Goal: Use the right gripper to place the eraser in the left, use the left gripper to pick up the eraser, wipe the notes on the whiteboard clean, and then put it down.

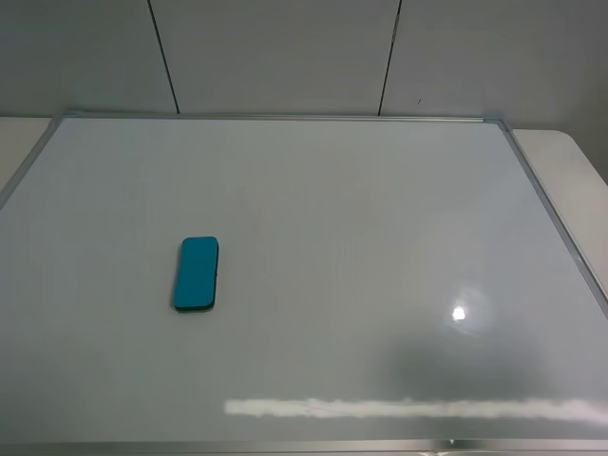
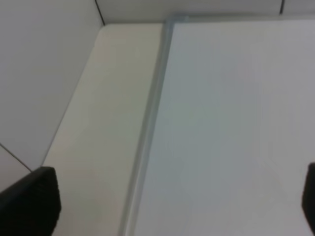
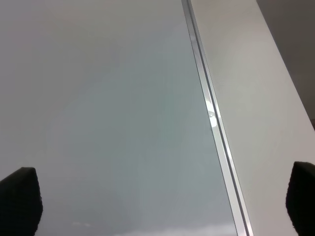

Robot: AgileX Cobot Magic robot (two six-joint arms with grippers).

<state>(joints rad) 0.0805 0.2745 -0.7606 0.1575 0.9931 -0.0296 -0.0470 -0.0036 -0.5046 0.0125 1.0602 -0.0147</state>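
The teal-blue eraser (image 1: 198, 274) lies flat on the left half of the whiteboard (image 1: 361, 237), long side running front to back. No red notes show on the board in any view. Neither arm shows in the exterior high view. In the left wrist view the left gripper (image 2: 179, 206) is open, its black fingertips (image 2: 34, 201) wide apart above the board's left frame (image 2: 147, 132). In the right wrist view the right gripper (image 3: 160, 204) is open, fingertips (image 3: 19, 199) wide apart above the board's right frame (image 3: 214, 123). Both are empty and far from the eraser.
The board lies on a cream table (image 1: 570, 161) that shows at both sides. A grey panelled wall (image 1: 285, 52) stands behind. A lamp glare (image 1: 460, 313) and a bright streak (image 1: 408, 408) reflect on the board's front right.
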